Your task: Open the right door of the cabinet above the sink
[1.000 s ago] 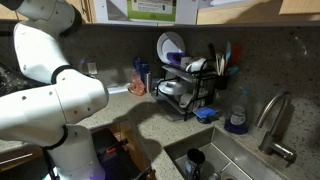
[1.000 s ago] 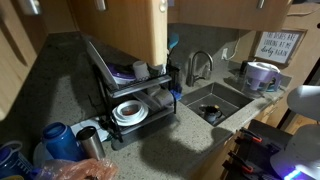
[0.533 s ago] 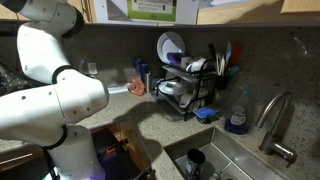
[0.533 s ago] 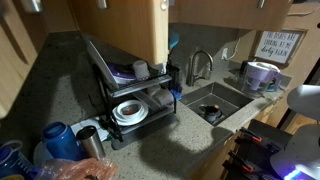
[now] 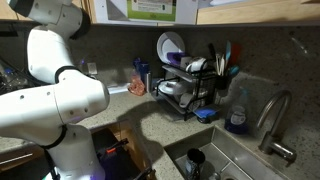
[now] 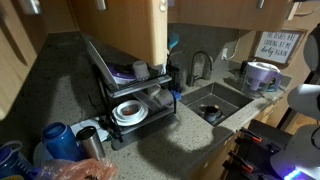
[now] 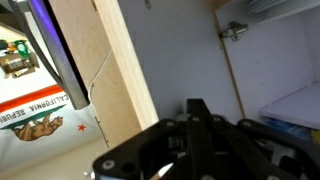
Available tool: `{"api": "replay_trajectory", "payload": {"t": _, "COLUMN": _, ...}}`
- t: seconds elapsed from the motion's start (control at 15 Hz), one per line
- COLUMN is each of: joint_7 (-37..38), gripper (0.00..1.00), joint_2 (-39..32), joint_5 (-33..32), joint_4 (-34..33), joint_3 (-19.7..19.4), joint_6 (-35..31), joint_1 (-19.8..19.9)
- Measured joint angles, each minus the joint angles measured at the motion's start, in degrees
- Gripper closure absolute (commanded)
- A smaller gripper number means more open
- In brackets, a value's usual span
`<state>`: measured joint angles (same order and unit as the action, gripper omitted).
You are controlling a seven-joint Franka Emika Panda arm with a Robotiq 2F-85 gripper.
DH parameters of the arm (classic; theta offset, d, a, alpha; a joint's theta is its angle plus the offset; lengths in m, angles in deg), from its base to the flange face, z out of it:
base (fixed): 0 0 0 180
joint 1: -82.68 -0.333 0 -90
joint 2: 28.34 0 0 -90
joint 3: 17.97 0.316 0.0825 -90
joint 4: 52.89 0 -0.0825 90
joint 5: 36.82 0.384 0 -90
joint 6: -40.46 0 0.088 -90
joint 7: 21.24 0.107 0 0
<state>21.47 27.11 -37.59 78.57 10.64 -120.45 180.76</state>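
Note:
The pale tan cabinet [image 5: 240, 10] runs along the top in an exterior view. In an exterior view, one door panel [image 6: 125, 30] stands swung out over the dish rack. The wrist view shows a tan wooden edge [image 7: 110, 70], the grey cabinet inside [image 7: 190, 50] and a hinge [image 7: 235, 30]. My gripper [image 7: 197, 108] points into that opening with its black fingers together and nothing between them. The steel sink [image 5: 235, 160] with its curved faucet [image 5: 275, 120] lies below; it also shows in an exterior view [image 6: 215, 100].
A black dish rack [image 5: 190, 85] with plates and bowls stands on the speckled counter, also seen in an exterior view [image 6: 130, 90]. A printed sheet with a bear [image 7: 35, 110] hangs on the wall across the room. Bottles [image 6: 60, 140] crowd the counter corner. My white arm [image 5: 60, 90] fills the near side.
My arm has shifted sideways at the cabinet; part of it now shows at the edge of an exterior view. The door panel has not visibly moved.

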Motion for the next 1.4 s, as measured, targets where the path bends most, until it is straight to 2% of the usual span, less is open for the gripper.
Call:
{"api": "replay_trajectory", "payload": {"t": 0.53, "joint_7": 0.08, "gripper": 1.0, "joint_2": -3.56, "joint_5": -1.01, "joint_4": -1.76, "joint_3": 0.81, "joint_6": -0.13, "joint_1": 8.94}}
{"api": "replay_trajectory", "payload": {"t": 1.07, "joint_7": 1.44, "gripper": 1.0, "joint_2": -5.15, "joint_5": -1.03, "joint_4": -3.63, "joint_3": 2.9, "joint_6": 0.02, "joint_1": 14.48}}
{"api": "replay_trajectory", "payload": {"t": 1.4, "joint_7": 2.9, "gripper": 1.0, "joint_2": -6.01, "joint_5": -1.18, "joint_4": -4.04, "joint_3": 3.04, "joint_6": 0.73, "joint_1": 14.91}}
